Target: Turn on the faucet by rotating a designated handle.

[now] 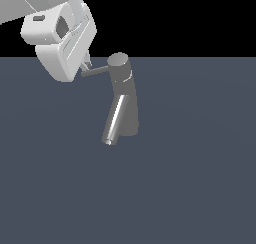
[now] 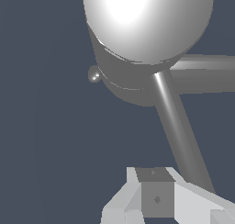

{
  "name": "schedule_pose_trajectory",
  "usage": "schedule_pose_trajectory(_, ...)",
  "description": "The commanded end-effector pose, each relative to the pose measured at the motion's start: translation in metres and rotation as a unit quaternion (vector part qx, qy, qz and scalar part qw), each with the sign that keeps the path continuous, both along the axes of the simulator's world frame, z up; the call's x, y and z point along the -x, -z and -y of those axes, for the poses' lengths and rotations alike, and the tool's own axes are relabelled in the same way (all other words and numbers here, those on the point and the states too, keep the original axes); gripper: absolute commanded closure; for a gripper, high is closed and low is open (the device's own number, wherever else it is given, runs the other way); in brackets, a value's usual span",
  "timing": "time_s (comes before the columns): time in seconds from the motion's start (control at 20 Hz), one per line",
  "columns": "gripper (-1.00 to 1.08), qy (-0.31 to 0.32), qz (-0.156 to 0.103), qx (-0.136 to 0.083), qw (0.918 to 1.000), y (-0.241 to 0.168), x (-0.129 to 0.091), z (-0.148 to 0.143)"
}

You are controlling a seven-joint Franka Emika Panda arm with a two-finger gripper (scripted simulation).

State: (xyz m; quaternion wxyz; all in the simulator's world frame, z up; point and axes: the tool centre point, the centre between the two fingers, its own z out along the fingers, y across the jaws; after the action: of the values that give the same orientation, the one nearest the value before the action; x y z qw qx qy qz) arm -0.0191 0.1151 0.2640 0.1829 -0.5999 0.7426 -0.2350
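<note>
Slim grey handle beside end effector

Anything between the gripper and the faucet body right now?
Only the handle: in the exterior view it spans from the faucet cap out to the gripper fingertips, which sit at its free end. Nothing else shows there.

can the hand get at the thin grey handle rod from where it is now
Probably yes: the white hand sits right at the free end of the thin grey handle rod on the dark grey metal faucet, nothing between them.
</note>
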Motion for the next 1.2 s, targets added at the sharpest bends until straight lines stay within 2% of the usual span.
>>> schedule_pose_trajectory(0.0,1.08,0.016,-0.004,-0.007,0.9998,0.011,0.012,0.000)
schedule_pose_trajectory(0.1,1.08,0.012,-0.002,-0.007,0.9999,0.007,0.007,-0.004)
schedule_pose_trajectory(1.15,1.08,0.015,-0.004,-0.007,0.9999,0.037,0.059,0.027)
